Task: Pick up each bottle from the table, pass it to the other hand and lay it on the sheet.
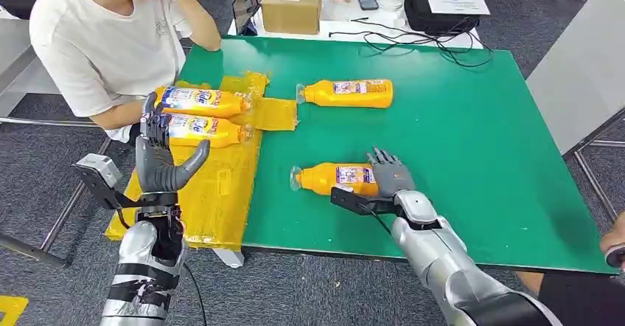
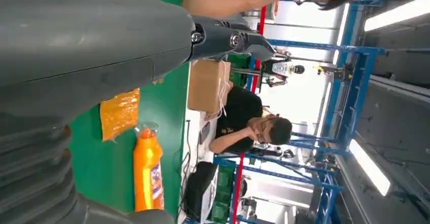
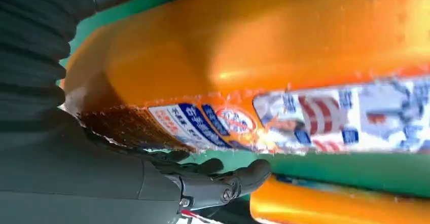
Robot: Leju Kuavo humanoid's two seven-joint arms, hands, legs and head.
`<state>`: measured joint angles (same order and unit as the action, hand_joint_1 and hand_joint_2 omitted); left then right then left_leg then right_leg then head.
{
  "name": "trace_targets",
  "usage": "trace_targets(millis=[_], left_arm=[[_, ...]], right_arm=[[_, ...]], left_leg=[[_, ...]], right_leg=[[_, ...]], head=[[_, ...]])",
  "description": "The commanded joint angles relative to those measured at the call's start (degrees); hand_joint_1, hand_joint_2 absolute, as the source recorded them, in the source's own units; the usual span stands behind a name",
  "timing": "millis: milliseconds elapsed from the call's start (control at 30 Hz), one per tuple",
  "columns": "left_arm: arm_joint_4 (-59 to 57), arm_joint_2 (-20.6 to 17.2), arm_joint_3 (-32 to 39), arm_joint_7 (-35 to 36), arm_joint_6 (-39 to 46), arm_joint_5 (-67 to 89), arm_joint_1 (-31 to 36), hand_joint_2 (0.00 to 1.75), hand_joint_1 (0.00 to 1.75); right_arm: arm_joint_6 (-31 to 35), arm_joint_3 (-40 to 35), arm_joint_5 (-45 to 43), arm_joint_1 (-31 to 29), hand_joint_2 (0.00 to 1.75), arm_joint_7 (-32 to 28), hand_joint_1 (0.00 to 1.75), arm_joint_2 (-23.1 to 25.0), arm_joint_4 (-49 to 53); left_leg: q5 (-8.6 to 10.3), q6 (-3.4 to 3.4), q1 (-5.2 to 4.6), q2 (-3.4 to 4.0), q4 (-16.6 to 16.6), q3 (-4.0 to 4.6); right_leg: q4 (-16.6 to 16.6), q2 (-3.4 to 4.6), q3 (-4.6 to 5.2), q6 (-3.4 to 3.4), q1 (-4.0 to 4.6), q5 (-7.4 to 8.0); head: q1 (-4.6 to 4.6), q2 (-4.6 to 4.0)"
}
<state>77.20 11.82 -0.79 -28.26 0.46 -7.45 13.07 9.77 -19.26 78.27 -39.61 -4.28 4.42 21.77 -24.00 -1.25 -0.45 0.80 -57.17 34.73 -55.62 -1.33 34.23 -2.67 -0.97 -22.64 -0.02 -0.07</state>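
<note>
Green bench [image 1: 472,156]: your right hand [image 1: 389,175] grips the near bottle [image 1: 335,178]; lift, pass to the spread, empty left hand [image 1: 158,156].

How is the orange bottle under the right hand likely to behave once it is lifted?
The orange bottle looks filled, so probably fairly heavy. Its glossy plastic may slip in the right hand. Lying on its side, it could roll if nudged.

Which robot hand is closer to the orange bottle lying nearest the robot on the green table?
The right hand. It lies over the base end of that near orange bottle. The left hand is raised over the yellow sheet, well off to the side.
</note>
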Motion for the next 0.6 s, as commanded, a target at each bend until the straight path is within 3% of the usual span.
trace_targets(millis=[33,167,600], left_arm=[[-0.55,-1.18,-0.42,-0.04,-0.04,0.47,-0.63,1.75,0.00],[-4.49,-1.63,-1.23,-1.50,-0.52,0.38,1.56,1.75,0.00],[-4.71,-1.71,-1.39,-2.02,-0.13,0.29,1.56,1.75,0.00]], right_arm=[[-9.76,-2.96,-1.60,-2.40,1.75,3.44,1.75,0.09,-7.00],[-18.91,5.16,-13.51,-0.60,1.75,-9.01,1.75,-0.79,-6.88],[-19.65,4.80,-16.26,-0.51,1.75,-11.96,1.75,0.00,-6.35]], left_leg=[[-0.03,0.07,0.06,-0.03,0.03,-0.14],[-0.07,0.14,0.17,-0.26,0.03,-0.36],[-0.07,0.13,0.16,0.12,0.08,-0.73]], right_leg=[[0.04,0.07,-0.14,0.08,0.04,-0.02],[0.12,-0.06,-0.44,0.15,0.14,-0.08],[0.17,0.15,-0.59,0.15,0.13,0.01]], head=[[0.00,0.00],[0.00,0.00],[0.00,0.00]])
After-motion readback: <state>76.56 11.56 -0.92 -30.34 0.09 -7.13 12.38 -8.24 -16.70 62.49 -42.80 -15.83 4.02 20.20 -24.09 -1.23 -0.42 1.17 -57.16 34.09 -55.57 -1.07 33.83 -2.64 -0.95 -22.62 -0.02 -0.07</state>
